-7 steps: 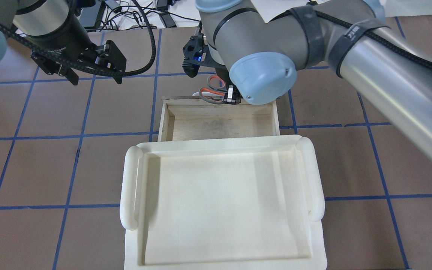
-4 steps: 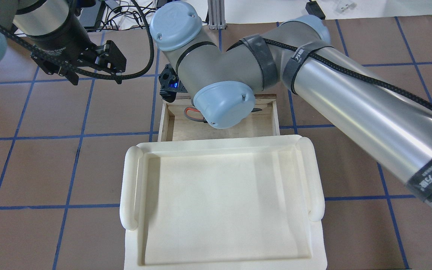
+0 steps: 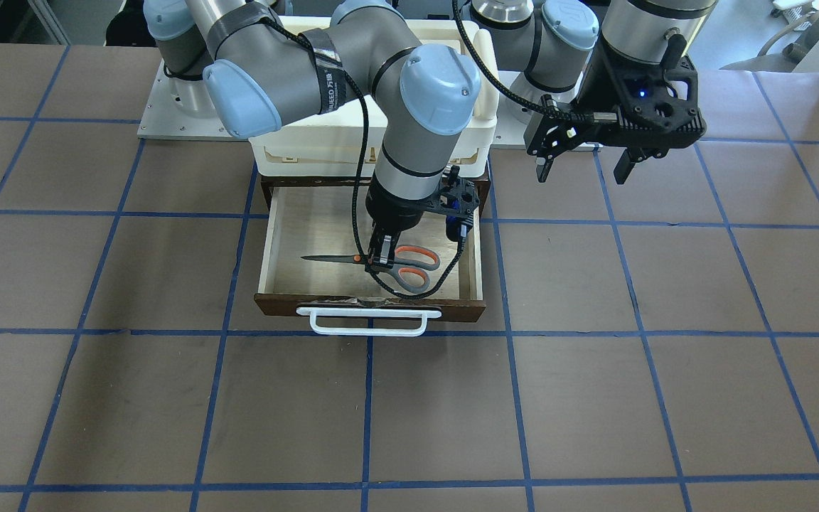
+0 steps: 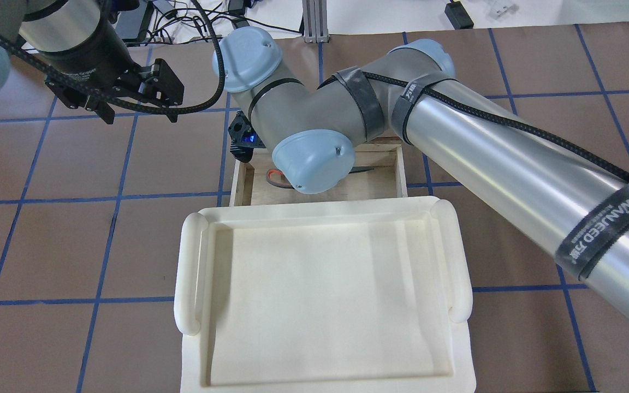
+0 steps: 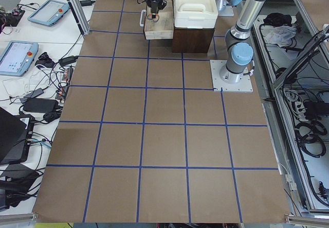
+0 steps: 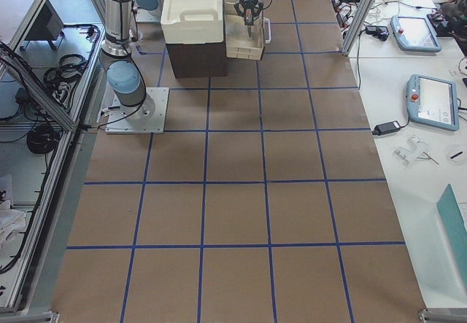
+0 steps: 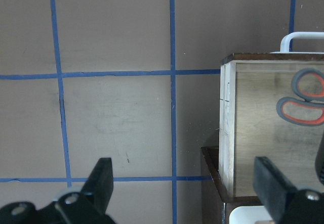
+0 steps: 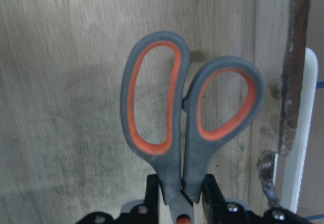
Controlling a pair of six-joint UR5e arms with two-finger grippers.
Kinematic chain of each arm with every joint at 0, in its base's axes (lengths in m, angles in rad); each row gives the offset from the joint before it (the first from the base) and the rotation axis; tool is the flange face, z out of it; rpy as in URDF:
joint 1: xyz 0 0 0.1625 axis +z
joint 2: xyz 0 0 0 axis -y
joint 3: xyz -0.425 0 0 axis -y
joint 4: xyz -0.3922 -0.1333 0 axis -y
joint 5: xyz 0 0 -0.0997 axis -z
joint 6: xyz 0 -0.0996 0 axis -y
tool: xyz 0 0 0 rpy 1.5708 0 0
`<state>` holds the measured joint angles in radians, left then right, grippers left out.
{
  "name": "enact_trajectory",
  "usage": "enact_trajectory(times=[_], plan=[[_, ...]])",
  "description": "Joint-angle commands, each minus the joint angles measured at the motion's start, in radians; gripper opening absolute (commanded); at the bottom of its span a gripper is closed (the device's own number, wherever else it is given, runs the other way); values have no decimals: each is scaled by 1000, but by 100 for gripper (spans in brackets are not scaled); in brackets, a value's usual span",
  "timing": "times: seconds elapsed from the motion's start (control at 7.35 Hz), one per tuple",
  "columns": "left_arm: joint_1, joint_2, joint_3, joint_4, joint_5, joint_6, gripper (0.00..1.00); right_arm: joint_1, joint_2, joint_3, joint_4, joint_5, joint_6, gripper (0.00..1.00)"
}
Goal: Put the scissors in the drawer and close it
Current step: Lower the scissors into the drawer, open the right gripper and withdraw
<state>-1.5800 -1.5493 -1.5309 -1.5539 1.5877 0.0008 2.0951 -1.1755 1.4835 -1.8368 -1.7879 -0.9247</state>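
Note:
The scissors [image 3: 409, 267], grey handles lined orange, lie level and low inside the open drawer [image 3: 278, 249], blades pointing toward the view's left. My right gripper [image 3: 379, 260] is shut on them near the pivot; I cannot tell if they touch the floor. In the right wrist view the handles [image 8: 187, 113] stick out past the fingers [image 8: 210, 189] over the plywood. In the overhead view my wrist hides all but one handle loop [image 4: 274, 177] and the blade tip. My left gripper [image 3: 584, 169] hangs open and empty beside the drawer, and sees the handles [image 7: 304, 100].
The drawer's dark front carries a white loop handle [image 3: 369, 321]. A white plastic tray [image 4: 190, 273] sits on the dark cabinet above the drawer. Cables and devices [image 4: 183, 22] lie beyond the table's far edge. The brown table has blue tape lines.
My right arm has carried the scissors from above the drawer's front edge back and down into the drawer. The left arm has not moved.

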Motion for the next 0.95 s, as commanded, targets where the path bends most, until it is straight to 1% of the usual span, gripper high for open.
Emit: enact_trajectory(times=[0.0, 0.14, 0.27, 0.41, 0.54, 0.68, 0.82], plan=[[0, 0, 0, 0, 0, 1, 100, -1, 0, 1, -4, 5, -3, 58], [0, 0, 0, 0, 0, 1, 100, -3, -3, 0, -15, 8, -2, 82], [0, 0, 0, -2, 0, 1, 100, -24, -9, -5, -28, 8, -2, 91], [0, 0, -5, 0, 0, 1, 100, -46, -27, -8, -33, 10, 9, 96], [0, 2, -8, 2, 0, 1, 100, -84, -61, -8, -41, 19, 35, 96], [-2, -1, -8, 5, -3, -2, 100, -145, -85, -8, -42, 97, 59, 95], [-2, -26, -6, 17, -8, -8, 100, -211, -122, -8, -42, 182, 233, 98]])
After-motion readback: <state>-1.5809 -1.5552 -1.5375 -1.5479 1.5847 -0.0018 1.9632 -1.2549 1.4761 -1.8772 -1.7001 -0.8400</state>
